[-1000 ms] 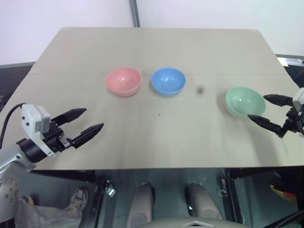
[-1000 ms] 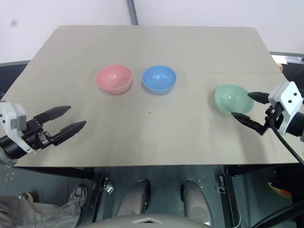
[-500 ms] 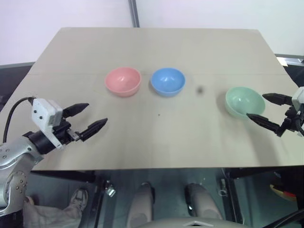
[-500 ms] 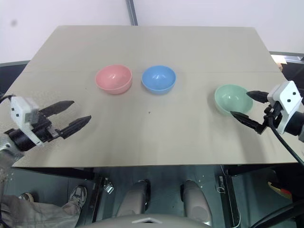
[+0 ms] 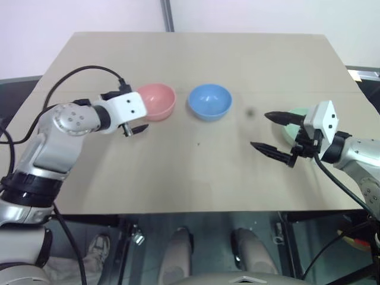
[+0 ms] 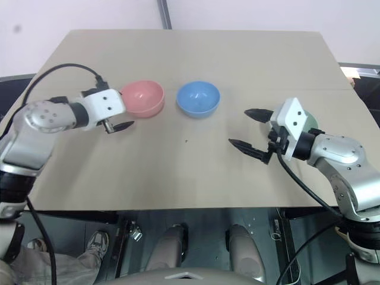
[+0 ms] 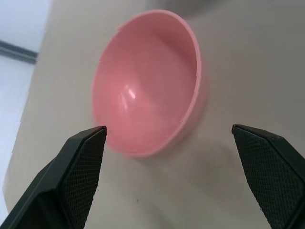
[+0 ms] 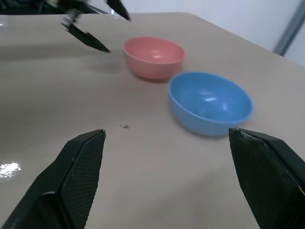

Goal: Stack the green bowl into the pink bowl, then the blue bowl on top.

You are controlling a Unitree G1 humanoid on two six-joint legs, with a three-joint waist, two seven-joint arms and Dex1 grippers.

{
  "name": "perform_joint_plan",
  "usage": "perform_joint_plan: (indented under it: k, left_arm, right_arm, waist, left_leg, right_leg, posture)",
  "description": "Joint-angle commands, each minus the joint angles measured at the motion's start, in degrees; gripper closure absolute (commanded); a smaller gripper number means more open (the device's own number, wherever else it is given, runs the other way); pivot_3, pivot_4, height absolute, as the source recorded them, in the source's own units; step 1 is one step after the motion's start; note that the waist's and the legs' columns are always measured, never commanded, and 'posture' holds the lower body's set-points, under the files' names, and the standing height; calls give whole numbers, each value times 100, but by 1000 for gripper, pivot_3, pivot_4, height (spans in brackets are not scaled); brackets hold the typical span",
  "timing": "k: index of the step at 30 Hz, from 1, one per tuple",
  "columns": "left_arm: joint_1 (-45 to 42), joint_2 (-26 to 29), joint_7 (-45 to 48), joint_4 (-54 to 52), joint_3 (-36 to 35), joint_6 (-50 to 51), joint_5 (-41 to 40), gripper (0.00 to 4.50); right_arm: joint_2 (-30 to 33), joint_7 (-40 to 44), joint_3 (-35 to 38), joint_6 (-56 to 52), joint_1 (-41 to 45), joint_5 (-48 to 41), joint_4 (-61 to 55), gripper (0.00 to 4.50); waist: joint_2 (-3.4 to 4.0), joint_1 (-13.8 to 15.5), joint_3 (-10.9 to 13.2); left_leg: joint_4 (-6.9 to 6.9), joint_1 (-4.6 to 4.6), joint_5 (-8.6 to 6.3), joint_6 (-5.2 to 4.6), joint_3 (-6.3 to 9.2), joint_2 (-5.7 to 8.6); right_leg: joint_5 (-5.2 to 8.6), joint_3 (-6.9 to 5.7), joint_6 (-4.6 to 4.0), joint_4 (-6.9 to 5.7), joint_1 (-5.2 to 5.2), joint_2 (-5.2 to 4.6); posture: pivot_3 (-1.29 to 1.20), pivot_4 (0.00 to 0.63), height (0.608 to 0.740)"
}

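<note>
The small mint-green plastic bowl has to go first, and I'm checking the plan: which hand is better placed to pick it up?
The right hand: open, it hovers just beside the small mint-green plastic bowl at the table's right. The left hand faces the salmon-pink plastic bowl, two bowls away.

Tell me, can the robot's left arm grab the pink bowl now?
Probably yes. The left gripper has its jaws open and pointed straight at the pink bowl, right next to it, with only bare table in between. The blue bowl sits off to the side.
</note>
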State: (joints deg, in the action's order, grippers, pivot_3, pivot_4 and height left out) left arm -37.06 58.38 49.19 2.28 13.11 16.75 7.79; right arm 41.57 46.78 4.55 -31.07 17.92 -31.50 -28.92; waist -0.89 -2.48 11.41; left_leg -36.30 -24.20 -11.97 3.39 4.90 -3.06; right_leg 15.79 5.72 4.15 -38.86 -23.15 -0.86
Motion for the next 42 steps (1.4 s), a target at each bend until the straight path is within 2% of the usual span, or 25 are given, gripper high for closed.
perform_joint_plan:
  k: [1, 5, 9, 12, 13, 15, 19, 24, 26, 30, 33, 37, 42]
  left_arm:
    - [-678, -261, 339, 678, 505, -454, 574, 59]
    - [-1307, -822, 485, 1557, 1042, -1004, 1094, 59]
    - [-1521, -971, 689, 2005, 1154, -1550, 1264, 1690]
    - [-1571, -1007, 812, 2103, 1100, -1709, 1302, 3291]
    - [-1564, -989, 910, 2073, 1062, -1752, 1262, 3951]
    - [-1531, -930, 1102, 1982, 968, -1815, 1153, 4402]
    - [-972, -482, 2042, 788, 368, -1854, 73, 4402]
    - [861, 483, 2938, -1354, -502, -1777, -1294, 4402]
    - [1363, 681, 3015, -1926, -723, -1670, -1555, 4402]
    - [1244, 313, 2759, -2277, -383, -1439, -1378, 4402]
    - [878, -132, 2626, -2018, 109, -1614, -848, 4402]
    - [432, -525, 2388, -1595, 380, -1655, -320, 4402]
    - [171, -882, 2362, -1292, 598, -1812, -130, 4402]
  right_arm:
    - [-50, -85, -64, 40, 86, -20, -335, 0]
    - [-68, -221, -89, 19, 25, -3, -491, 0]
    - [-16, -316, 33, 12, -167, 6, -636, 0]
    - [13, -376, 108, 18, -278, -5, -699, 0]
    - [15, -393, 121, 38, -315, 2, -701, 0]
    - [21, -418, 119, 87, -375, 30, -697, 0]
    - [21, -476, 184, 113, -451, 41, -724, 0]
    - [30, -498, 286, 264, -635, 174, -645, 0]
    - [-5, -544, 302, 281, -663, 190, -637, 0]
    - [-41, -579, 264, 279, -692, 220, -655, 0]
    - [11, -601, 302, 236, -741, 215, -743, 0]
    - [53, -684, 426, 192, -823, 201, -816, 0]
    - [34, -803, 440, 120, -864, 169, -941, 0]
  waist:
    - [0, 1, 0]
    - [0, 32, 0]
    - [0, 0, 0]
    - [0, -3, 0]
    - [0, -1, 0]
    - [0, 4, 0]
    - [1, -25, 0]
    - [4, -50, -2]
    - [4, -28, 0]
    - [4, 113, 0]
    - [3, 138, -1]
    - [3, 129, -1]
    - [3, 107, -1]
  left_leg:
    - [0, -7, 0, 0, 4, 0]
    - [-11, -21, 1, 0, 15, 1]
    - [-22, -40, 1, 0, 19, 4]
    - [-19, -46, 1, 0, 21, 2]
    - [-19, -46, 1, 0, 23, 2]
    - [-21, -47, 1, 0, 23, 3]
    - [-23, -50, 1, 0, 22, 2]
    - [-13, -45, 1, 0, 18, -4]
    - [-12, -44, 1, 0, 18, -3]
    - [-38, -45, 3, -2, 24, -3]
    - [-78, -22, 2, -3, 22, -3]
    - [-86, -23, 2, -4, 19, -4]
    - [-82, -31, 1, -5, 21, -3]
  right_leg:
    - [0, -4, 0, -2, -4, 0]
    - [-1, -16, 1, -4, -8, -1]
    - [-2, -18, 2, -7, -19, -3]
    - [-2, -18, 1, -16, -29, -1]
    - [-2, -20, 1, -16, -29, -1]
    - [-2, -20, 1, -16, -28, -3]
    - [-2, -19, 1, -16, -29, -3]
    - [-2, -17, 0, -12, -30, -4]
    - [-2, -18, -1, -14, -28, -5]
    - [-1, -29, 1, -25, -22, -2]
    - [10, -28, 22, -25, 15, -1]
    - [-7, -23, 12, -25, 17, 2]
    - [-7, -23, 11, -26, 10, 2]
  posture:
    - [0, 150, 740]
    - [0, 150, 740]
    - [0, 150, 740]
    - [0, 150, 740]
    - [0, 150, 740]
    - [0, 150, 740]
    - [0, 150, 740]
    - [0, 150, 740]
    - [0, 150, 740]
    - [0, 150, 740]
    - [0, 150, 740]
    - [0, 150, 740]
    - [0, 150, 740]
